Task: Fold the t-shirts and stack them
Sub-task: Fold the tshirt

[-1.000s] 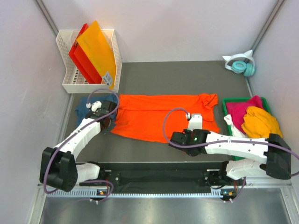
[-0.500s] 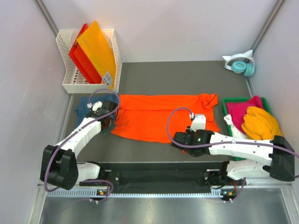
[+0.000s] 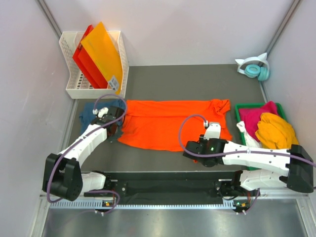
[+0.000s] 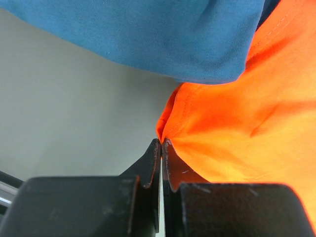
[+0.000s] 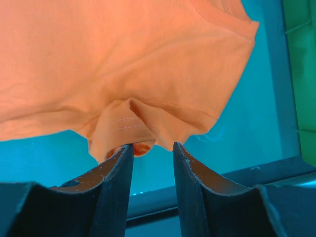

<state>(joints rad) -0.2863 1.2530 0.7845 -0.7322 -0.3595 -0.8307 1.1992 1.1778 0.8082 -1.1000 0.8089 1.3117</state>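
Observation:
The large orange t-shirt (image 3: 168,121) lies spread across the middle of the table. My left gripper (image 3: 117,132) is shut on its near left corner (image 4: 170,123), right beside the dark teal t-shirt (image 3: 89,113) (image 4: 148,34). At the shirt's near right hem, my right gripper (image 3: 190,147) (image 5: 152,145) stands open. A bunched fold of the hem (image 5: 121,131) rests at its fingertips, unclamped. Magenta (image 3: 256,117), yellow-orange (image 3: 276,131) and white (image 3: 244,132) t-shirts are piled in the green bin (image 3: 238,106).
A white basket (image 3: 74,91) with stiff orange and red sheets (image 3: 101,54) stands at the back left. Teal headphones (image 3: 254,69) sit at the back right. A black rail (image 3: 163,185) runs along the near edge.
My right gripper has opened, let go of the orange hem and drifted slightly right and nearer. The left arm has not moved.

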